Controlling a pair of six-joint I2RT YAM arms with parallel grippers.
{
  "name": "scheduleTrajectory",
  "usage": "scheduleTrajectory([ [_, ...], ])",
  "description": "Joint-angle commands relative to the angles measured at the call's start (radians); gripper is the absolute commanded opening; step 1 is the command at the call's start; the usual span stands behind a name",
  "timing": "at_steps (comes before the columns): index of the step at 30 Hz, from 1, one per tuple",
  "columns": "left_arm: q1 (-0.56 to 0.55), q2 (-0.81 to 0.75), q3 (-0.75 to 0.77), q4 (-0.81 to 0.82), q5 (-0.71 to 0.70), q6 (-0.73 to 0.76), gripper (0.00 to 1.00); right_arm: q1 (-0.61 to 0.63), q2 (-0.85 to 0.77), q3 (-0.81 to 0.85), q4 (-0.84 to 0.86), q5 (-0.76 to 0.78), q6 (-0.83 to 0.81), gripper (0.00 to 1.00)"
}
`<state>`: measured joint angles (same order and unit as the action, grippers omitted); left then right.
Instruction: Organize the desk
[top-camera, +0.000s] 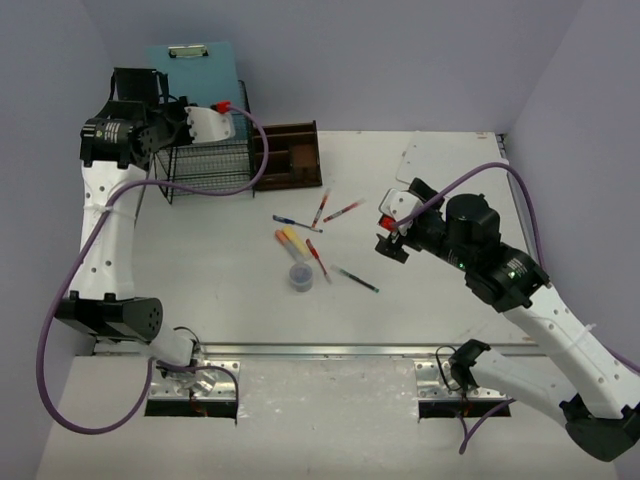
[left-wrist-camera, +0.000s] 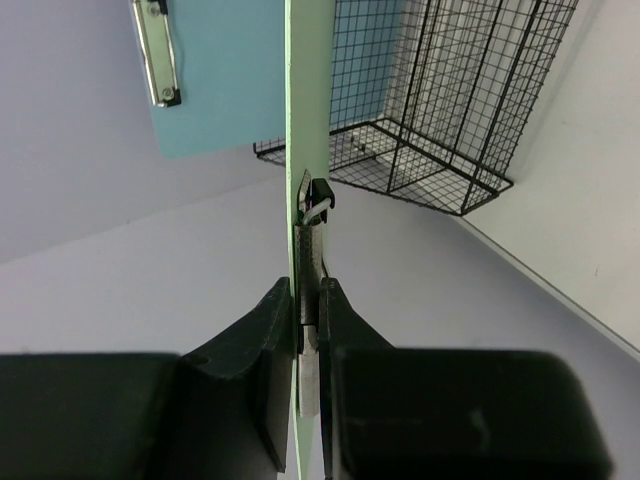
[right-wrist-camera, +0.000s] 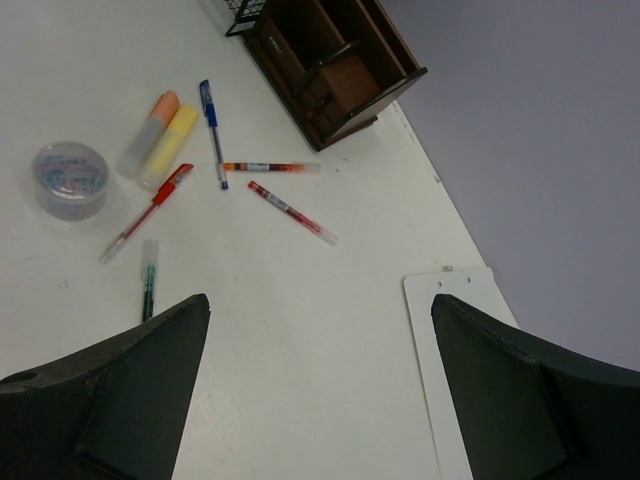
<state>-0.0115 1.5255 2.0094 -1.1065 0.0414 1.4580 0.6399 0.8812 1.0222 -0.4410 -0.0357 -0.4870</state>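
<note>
Two states over the desk (top-camera: 200, 290): left side loaded, right side free.
At the far left corner you see the left gripper (left-wrist-camera: 308, 300) clamped on the metal clip of a pale green clipboard (left-wrist-camera: 308, 90), held edge-on next to the black wire rack (top-camera: 205, 165). A blue clipboard (top-camera: 190, 65) stands upright at the rack's far side. Just right of the rack sits the brown organiser (top-camera: 290, 152). Mid-desk lie loose pens (top-camera: 318, 258), two highlighters (top-camera: 288, 240) and a clear round tub (top-camera: 301, 277). Toward the right edge, the right gripper (right-wrist-camera: 320, 310) hangs with jaws wide apart, holding nothing. A white clipboard (top-camera: 450, 160) lies flat in the far right corner.
</note>
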Motion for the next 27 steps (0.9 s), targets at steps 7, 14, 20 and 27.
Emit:
scheduleTrajectory([
  [7, 0.010, -0.004, -0.071, 0.075, 0.139, 0.056, 0.00, 0.003, 0.001, -0.027, 0.077, 0.005, 0.007, 0.93],
  [14, 0.011, -0.008, -0.151, 0.078, 0.163, 0.089, 0.00, 0.003, 0.010, -0.041, 0.091, 0.003, 0.008, 0.93],
  [20, 0.032, 0.037, -0.176, 0.120, 0.164, 0.084, 0.00, 0.003, 0.016, -0.050, 0.094, -0.003, 0.010, 0.93],
  [27, 0.079, 0.143, -0.072, 0.102, 0.276, 0.055, 0.00, 0.003, 0.022, -0.059, 0.099, -0.007, 0.010, 0.93],
])
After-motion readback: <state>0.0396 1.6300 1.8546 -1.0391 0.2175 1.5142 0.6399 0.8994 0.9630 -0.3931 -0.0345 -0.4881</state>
